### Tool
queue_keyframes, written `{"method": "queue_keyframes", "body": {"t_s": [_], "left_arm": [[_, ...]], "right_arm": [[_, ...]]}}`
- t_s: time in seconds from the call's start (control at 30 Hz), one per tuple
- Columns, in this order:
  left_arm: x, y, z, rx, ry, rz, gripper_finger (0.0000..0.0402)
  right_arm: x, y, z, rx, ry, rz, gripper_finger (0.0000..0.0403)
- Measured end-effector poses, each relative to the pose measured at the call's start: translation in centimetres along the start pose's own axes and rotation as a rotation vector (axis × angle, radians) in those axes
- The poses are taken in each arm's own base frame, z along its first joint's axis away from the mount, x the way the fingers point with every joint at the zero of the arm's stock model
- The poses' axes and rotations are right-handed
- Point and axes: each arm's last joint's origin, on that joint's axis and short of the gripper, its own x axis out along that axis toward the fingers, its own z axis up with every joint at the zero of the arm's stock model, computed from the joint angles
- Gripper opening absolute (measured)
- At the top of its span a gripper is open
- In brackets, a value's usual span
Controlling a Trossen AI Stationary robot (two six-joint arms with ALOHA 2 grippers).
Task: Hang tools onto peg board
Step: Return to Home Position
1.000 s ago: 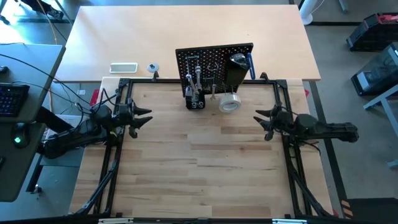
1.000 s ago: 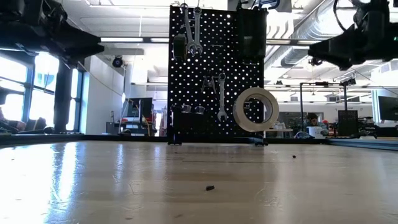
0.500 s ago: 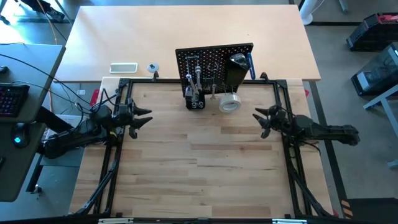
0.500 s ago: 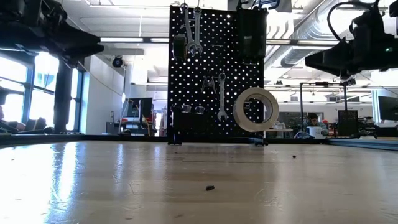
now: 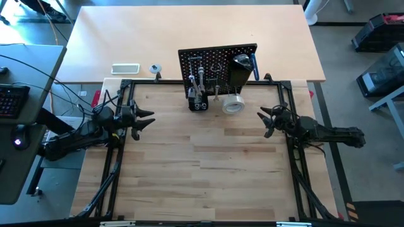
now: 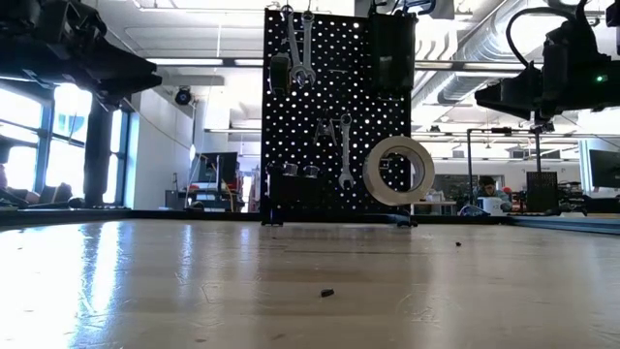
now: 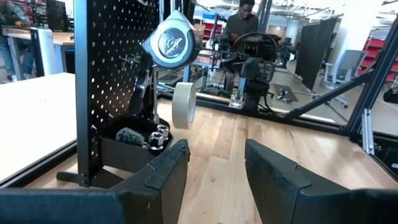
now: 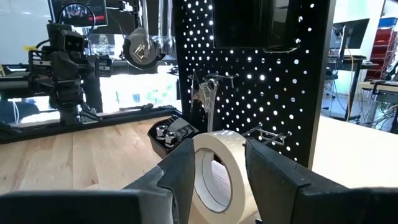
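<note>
The black peg board stands upright at the table's far edge. Silver wrenches hang on hooks at its upper left, and another wrench hangs lower down. A pale tape roll hangs low on its front, clear of the table. A blue-handled tool sits at the board's right. A low bin with sockets is at its foot. My left gripper stands open at the table's left. My right gripper stands open at the right, its fingers framing the tape roll from a distance.
A white flat device and a small round item lie on the pale table behind the board. The black frame runs along the wooden table's sides. A dark speck lies mid-table. A person stands beyond the table.
My right gripper has turned a little toward the peg board and the far edge, and in the low view its arm has sunk slightly. Its fingers stay apart with nothing between them.
</note>
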Motion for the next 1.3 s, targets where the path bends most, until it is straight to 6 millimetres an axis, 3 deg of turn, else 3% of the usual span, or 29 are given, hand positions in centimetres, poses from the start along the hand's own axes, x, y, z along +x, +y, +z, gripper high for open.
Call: {"method": "queue_keyframes", "body": {"t_s": [1.3], "left_arm": [[-0.01, -0.01, 0.04, -0.016, -0.002, -0.001, 0.0152]], "right_arm": [[0.0, 0.01, -0.04, -0.001, 0.002, 0.001, 0.0133]]}}
